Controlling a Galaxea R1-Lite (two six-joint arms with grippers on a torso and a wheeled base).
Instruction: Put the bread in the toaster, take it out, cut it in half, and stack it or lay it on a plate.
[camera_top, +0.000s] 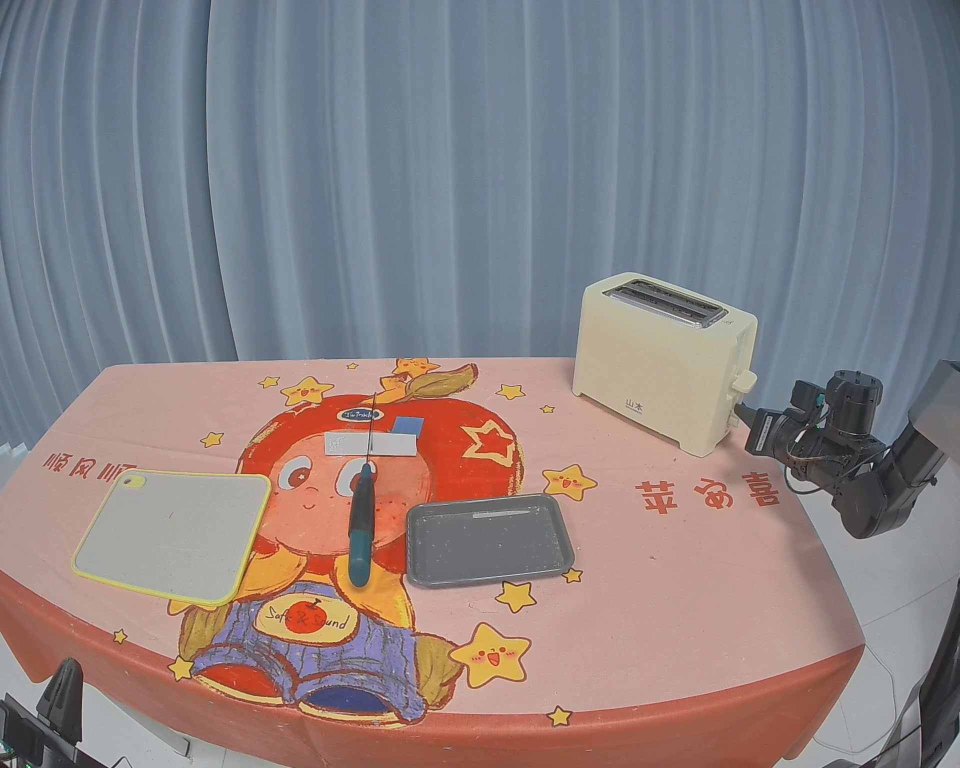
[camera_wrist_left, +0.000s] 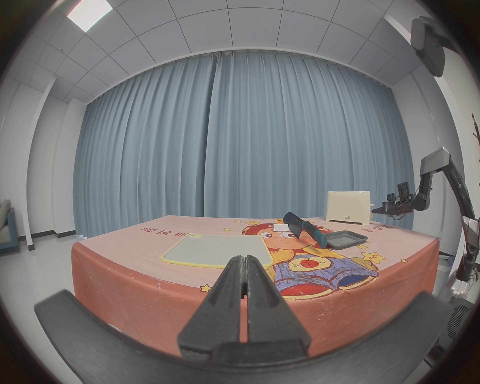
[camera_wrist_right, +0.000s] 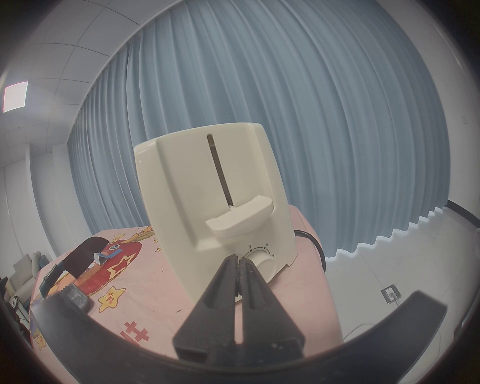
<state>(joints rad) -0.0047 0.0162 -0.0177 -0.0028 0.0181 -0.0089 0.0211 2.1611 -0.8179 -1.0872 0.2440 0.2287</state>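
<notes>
Closest in, the left gripper (camera_wrist_left: 245, 259) hangs low off the near-left edge of the table (camera_top: 650, 600), fingers pinched together and gripping nothing. Just beyond it on the cloth lies the cutting board (camera_top: 172, 535), grey with a yellow rim. Off to that gripper's right is the knife (camera_top: 360, 520), teal handle toward the robot. Its thin blade points away, with the tip beyond a white strip (camera_top: 345, 444) it crosses over and a small blue piece (camera_top: 407, 425) beside that. Next along, just beside the handle but apart from it, sits the grey tray (camera_top: 490, 540).

Now over toward the right gripper (camera_wrist_right: 239, 260): the cream toaster (camera_top: 660, 365) stands directly ahead of it. What sits in the top slots (camera_top: 665, 302) cannot be made out. This gripper's fingers are closed too, empty, tips right at the dial (camera_wrist_right: 262, 257) on the toaster's end face. They sit under the lever (camera_wrist_right: 240, 216), which is low in its track. Touching or not, can't tell.
</notes>
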